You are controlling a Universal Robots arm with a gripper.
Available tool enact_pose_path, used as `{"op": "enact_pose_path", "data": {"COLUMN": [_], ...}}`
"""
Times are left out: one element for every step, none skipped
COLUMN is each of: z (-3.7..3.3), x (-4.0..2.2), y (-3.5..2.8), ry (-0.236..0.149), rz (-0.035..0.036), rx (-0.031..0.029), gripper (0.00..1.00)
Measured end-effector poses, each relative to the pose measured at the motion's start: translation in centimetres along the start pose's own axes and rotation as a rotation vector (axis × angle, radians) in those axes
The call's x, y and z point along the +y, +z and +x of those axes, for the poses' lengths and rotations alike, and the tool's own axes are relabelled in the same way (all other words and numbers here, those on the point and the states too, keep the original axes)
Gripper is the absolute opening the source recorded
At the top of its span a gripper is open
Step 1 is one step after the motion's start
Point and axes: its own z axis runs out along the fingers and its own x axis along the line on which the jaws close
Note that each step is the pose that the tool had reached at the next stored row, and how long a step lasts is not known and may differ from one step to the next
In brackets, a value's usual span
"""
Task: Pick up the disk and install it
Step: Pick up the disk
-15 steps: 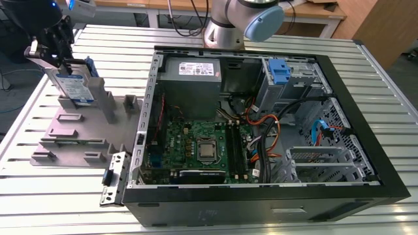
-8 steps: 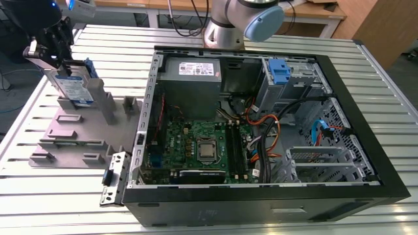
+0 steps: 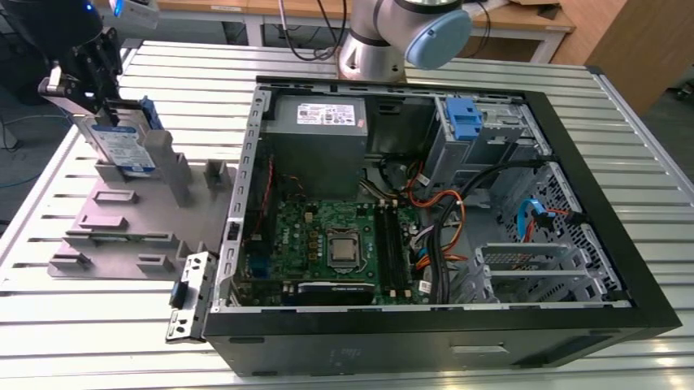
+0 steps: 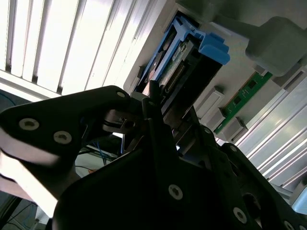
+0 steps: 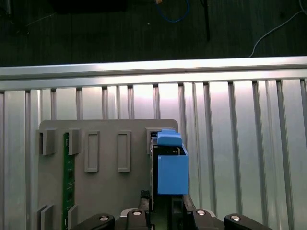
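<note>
One disk point(image 3: 122, 145) upright in fixture point(image 3: 122, 221).

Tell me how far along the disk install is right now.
Done: the disk is gripped. In hand: the gripper is at the upper end of the disk, which stands upright at the grey fixture beside the open computer case; it is gripped but not yet lifted out. Left: lifting it out and installing it in the case.
</note>
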Motion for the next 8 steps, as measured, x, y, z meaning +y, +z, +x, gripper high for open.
{"op": "enact_pose_path", "data": {"z": [0.00,0.00,0.00,0.00,-0.01,-0.01,-0.01,-0.01], "x": [0.00,0.00,0.00,0.00,0.00,0.01,0.02,0.02], "y": [0.00,0.00,0.00,-0.05,-0.13,-0.22,-0.34,-0.41], "ry": [0.000,0.000,0.000,0.000,0.000,0.000,0.000,0.000], "rz": [0.0000,0.0000,0.0000,-0.0002,-0.0003,-0.0001,0.0000,0.0000], "rx": [0.0000,0.0000,0.0000,0.0001,0.0002,0.0001,0.0000,0.0000], "gripper": [0.35,0.35,0.35,0.35,0.35,0.35,0.35,0.35]}}
